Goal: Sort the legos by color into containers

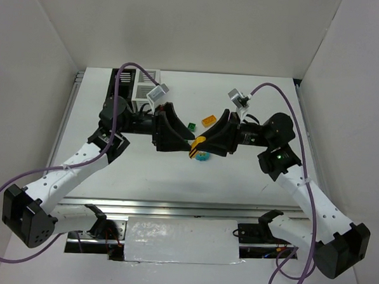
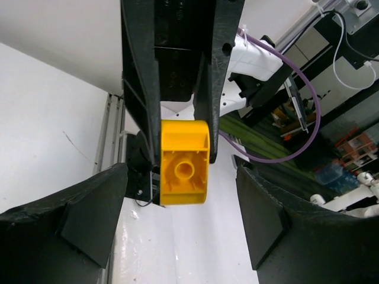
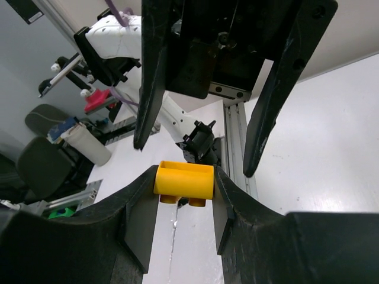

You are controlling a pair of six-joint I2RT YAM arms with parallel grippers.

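My right gripper point(image 1: 201, 143) is shut on a yellow lego point(image 1: 197, 144), held in the air above the middle of the table. In the right wrist view the lego point(image 3: 184, 180) sits clamped between both pads, studs down. My left gripper point(image 1: 186, 140) faces it from the left and is open. In the left wrist view its fingers point(image 2: 71, 225) stand wide on either side of the yellow lego point(image 2: 184, 170) without touching it. A teal lego point(image 1: 202, 157), a green lego point(image 1: 192, 126) and an orange lego point(image 1: 209, 120) lie on the table. The containers, black point(image 1: 121, 81) and white point(image 1: 147, 84), stand at the back left.
White walls close the table at the back and both sides. A metal rail point(image 1: 71, 104) runs along the left edge. Purple cables point(image 1: 126, 69) loop over both arms. A foil-covered plate point(image 1: 181, 240) lies between the arm bases at the near edge.
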